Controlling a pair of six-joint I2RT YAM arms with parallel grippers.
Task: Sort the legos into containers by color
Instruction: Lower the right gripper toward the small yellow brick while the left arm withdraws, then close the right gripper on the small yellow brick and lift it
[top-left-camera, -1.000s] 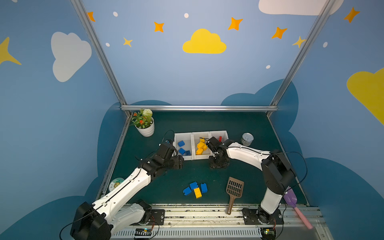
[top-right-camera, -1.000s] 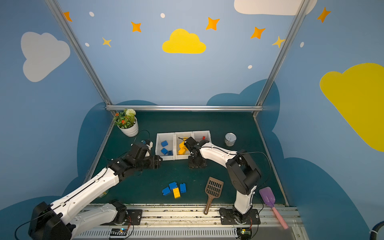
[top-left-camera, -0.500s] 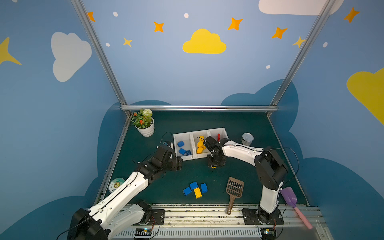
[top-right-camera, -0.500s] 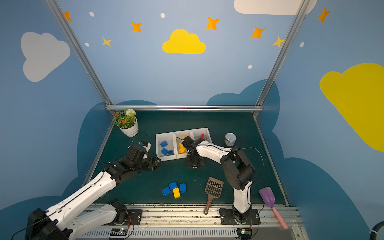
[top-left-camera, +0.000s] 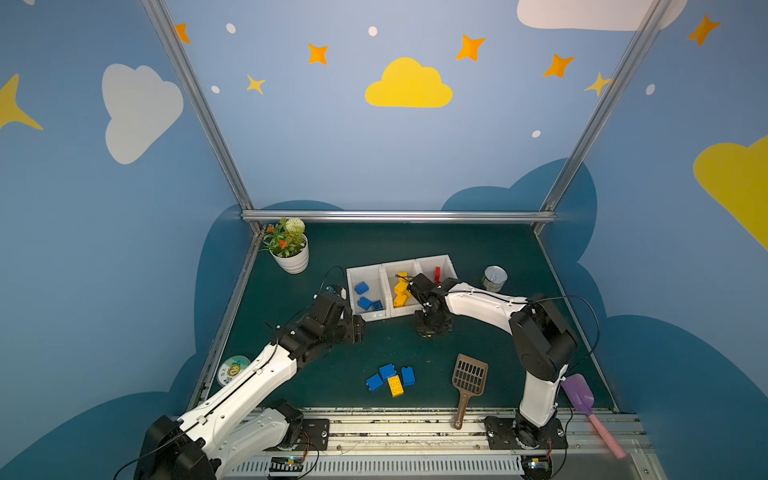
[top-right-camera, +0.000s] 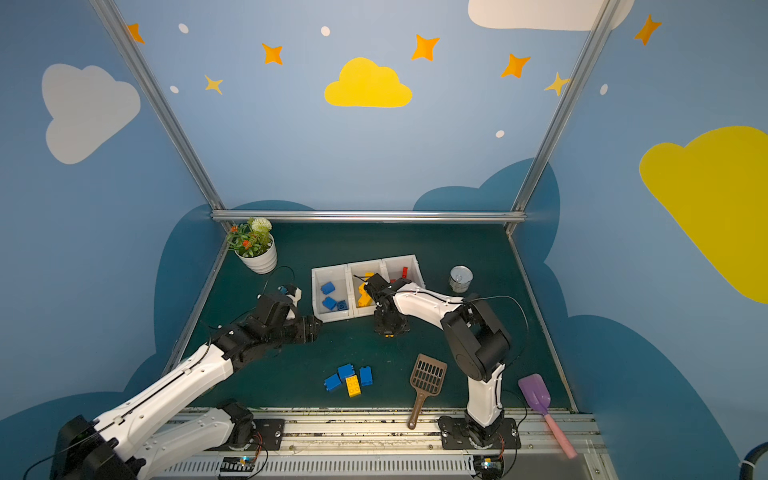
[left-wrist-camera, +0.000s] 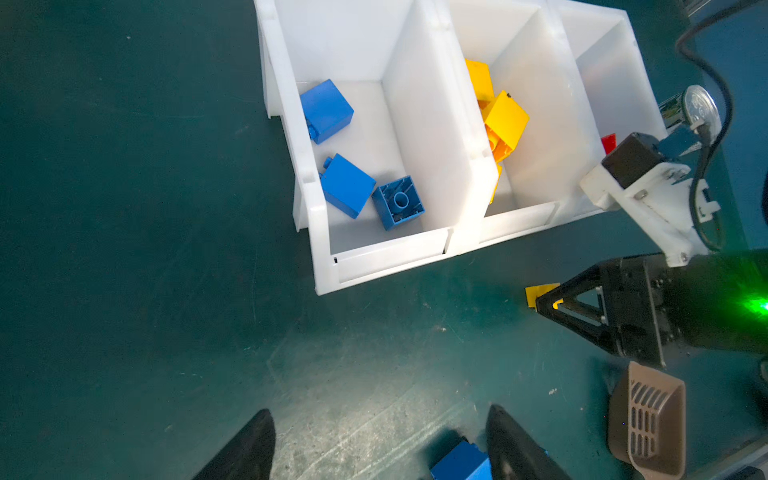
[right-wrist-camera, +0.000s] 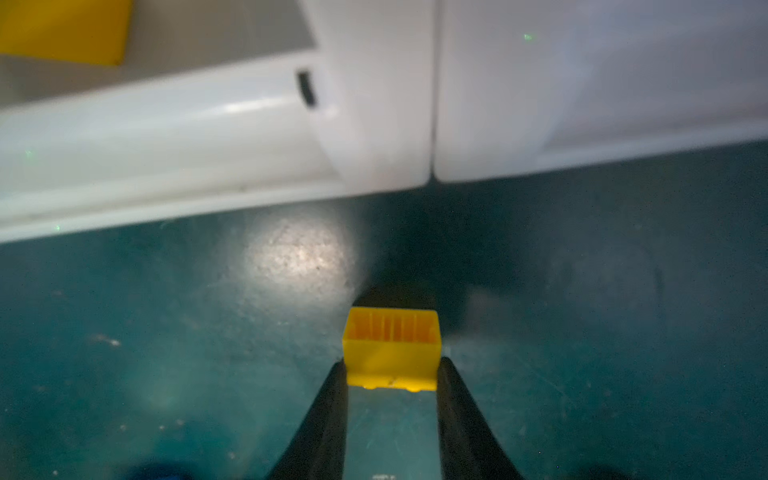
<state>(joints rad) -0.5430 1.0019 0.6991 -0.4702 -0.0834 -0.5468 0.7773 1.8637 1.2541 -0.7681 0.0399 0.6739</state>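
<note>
My right gripper (right-wrist-camera: 390, 368) is shut on a small yellow lego (right-wrist-camera: 390, 353) that sits low on the green mat, just in front of the white containers. Both top views show this gripper (top-left-camera: 432, 329) (top-right-camera: 390, 329) pointing straight down. The left gripper (left-wrist-camera: 380, 419) hangs open over bare mat near the blue container (top-left-camera: 376, 316), apart from a blue lego (left-wrist-camera: 461, 463) below it. Three blue legos lie in that container, several yellow ones in the middle container (top-left-camera: 399, 266), and a red one in the right container (top-left-camera: 432, 262). Three blue legos (top-left-camera: 386, 370) and a yellow lego (top-left-camera: 395, 385) lie loose near the front.
A potted plant (top-left-camera: 291, 249) stands at the back left and a tin can (top-left-camera: 494, 277) right of the containers. A brown slotted scoop (top-left-camera: 469, 380) lies front right, a purple shovel (top-left-camera: 579, 395) beyond the right arm's base, and a round disc (top-left-camera: 234, 369) at the left edge.
The right jaws have narrowed onto the yellow lego in front of the containers. The left arm has sunk lower and shifted slightly, its jaws staying wide.
</note>
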